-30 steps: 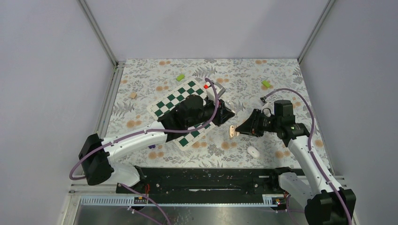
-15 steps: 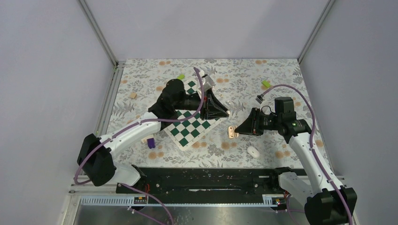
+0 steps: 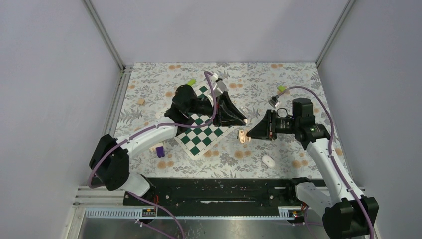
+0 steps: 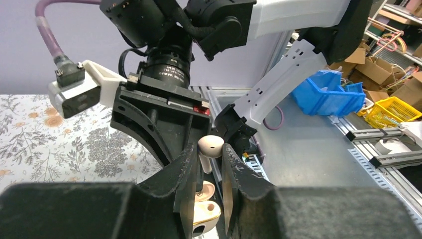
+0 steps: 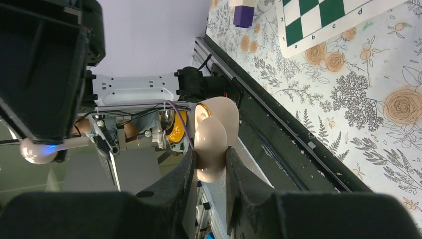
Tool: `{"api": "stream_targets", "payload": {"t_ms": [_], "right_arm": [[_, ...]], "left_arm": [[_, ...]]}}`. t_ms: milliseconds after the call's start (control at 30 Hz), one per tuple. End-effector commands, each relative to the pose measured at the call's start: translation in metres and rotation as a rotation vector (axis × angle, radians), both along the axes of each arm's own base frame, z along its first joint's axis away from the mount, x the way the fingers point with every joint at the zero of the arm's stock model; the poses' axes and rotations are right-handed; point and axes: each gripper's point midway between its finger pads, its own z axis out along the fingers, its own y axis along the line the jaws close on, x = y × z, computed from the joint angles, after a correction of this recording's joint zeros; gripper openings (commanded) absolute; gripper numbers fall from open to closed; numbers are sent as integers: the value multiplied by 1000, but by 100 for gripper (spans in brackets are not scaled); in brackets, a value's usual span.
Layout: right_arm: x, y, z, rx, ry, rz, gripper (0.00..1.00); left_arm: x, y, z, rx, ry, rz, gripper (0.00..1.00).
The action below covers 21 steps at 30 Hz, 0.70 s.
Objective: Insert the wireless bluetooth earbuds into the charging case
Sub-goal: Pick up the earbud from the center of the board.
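The left gripper (image 3: 244, 121), clamped on a white earbud (image 4: 211, 146), has risen and turned in mid-frame, meeting the right gripper (image 3: 250, 133) (it pinches the beige charging case (image 5: 217, 130) aloft). Insertion looks close, once bud and hollow line up.

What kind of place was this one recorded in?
Probably a robotics lab work cell: plain grey enclosure walls around a floral-cloth table, with a blue storage bin, a yellow basket and cardboard boxes beyond.
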Motion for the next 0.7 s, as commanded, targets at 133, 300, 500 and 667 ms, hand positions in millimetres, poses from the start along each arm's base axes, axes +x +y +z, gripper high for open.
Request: {"api": "stream_targets", "payload": {"t_ms": [133,300,500,667], "right_arm": [[0,2,46,39,-98,30,0],[-1,1,54,44,-116,21,0],[-7,3,62,69,-116,44,0],[-10,4,66,98,-73,54,0]], "left_arm": [[-12,12,19,-91,-60,-154,0],[-13,13,8,-75,-52,-162,0],[-11,12,5,-69,-68,-159,0],[-13,13,9,-87,-82,-184,0]]}}
